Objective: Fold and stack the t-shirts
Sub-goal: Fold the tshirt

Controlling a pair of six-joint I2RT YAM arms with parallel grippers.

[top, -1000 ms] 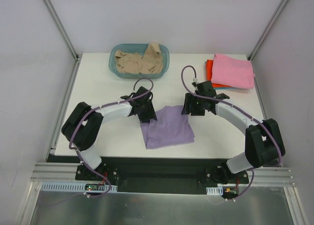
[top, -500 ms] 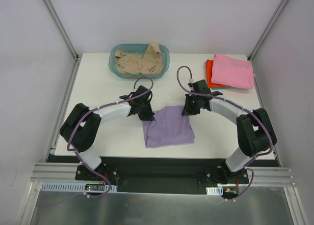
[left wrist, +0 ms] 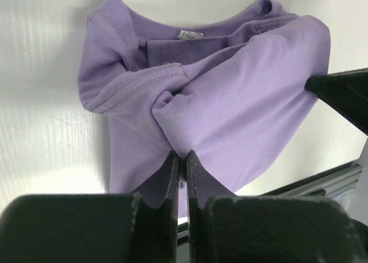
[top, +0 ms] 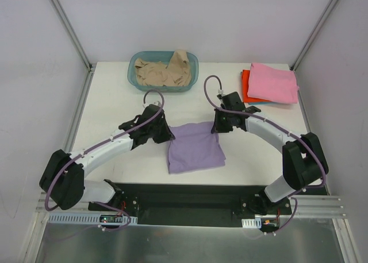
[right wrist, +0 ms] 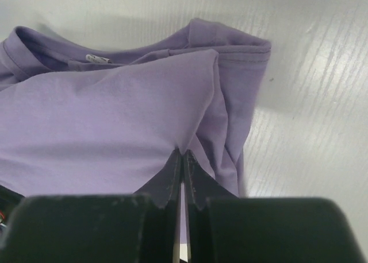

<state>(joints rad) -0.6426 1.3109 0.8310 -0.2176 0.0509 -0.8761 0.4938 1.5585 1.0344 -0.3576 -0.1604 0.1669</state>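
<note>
A lavender-purple t-shirt (top: 194,147) lies partly folded in the middle of the table. My left gripper (top: 167,136) is shut on its far left corner; the left wrist view has the cloth (left wrist: 230,102) pinched between the fingertips (left wrist: 180,157). My right gripper (top: 215,128) is shut on the far right corner, the fabric (right wrist: 115,125) drawn taut from its tips (right wrist: 183,155). A pink t-shirt (top: 273,83) lies folded on an orange-red one (top: 246,85) at the far right. A beige t-shirt (top: 164,71) sits crumpled in the basket.
A translucent teal basket (top: 193,63) stands at the far middle of the white table (top: 109,108). Metal frame posts and white walls close in the left, right and back sides. The black base rail (top: 190,195) runs along the near edge.
Both grippers have shut on the far corners of the purple shirt. The left arm has stretched out and risen, and the shirt's far edge is drawn a little wider.
</note>
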